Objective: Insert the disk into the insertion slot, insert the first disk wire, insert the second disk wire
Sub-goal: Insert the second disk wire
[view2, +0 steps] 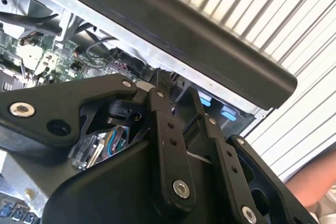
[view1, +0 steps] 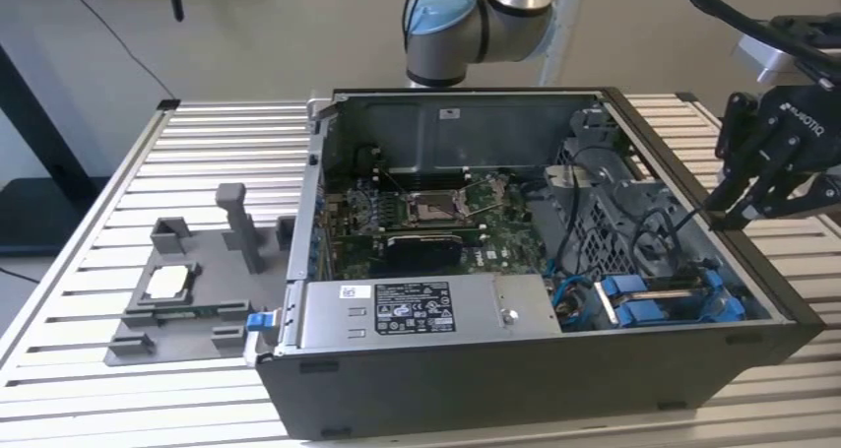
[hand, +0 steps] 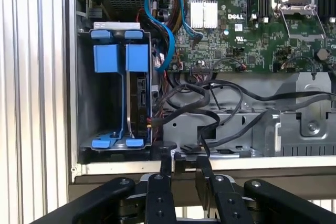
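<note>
First wrist view: disk (hand: 139, 96) seated edge-on inside the insertion slot (hand: 102, 109) at the chassis corner, with blue carrier tabs at the bay's open mouth. Placement presumably meant to bring the connector edge toward the loose black wires (hand: 210, 103) and the blue data cable (hand: 170, 30) looping just beside it. Gripper (hand: 181, 158) poised over the chassis wall (hand: 157, 167) near that bay, fingers drawn to a narrow gap, anything pinched between them impossible to tell; in the exterior view, hanging at the case rim on that view's right (view1: 740, 214), probably to stay clear of the cabling.
</note>
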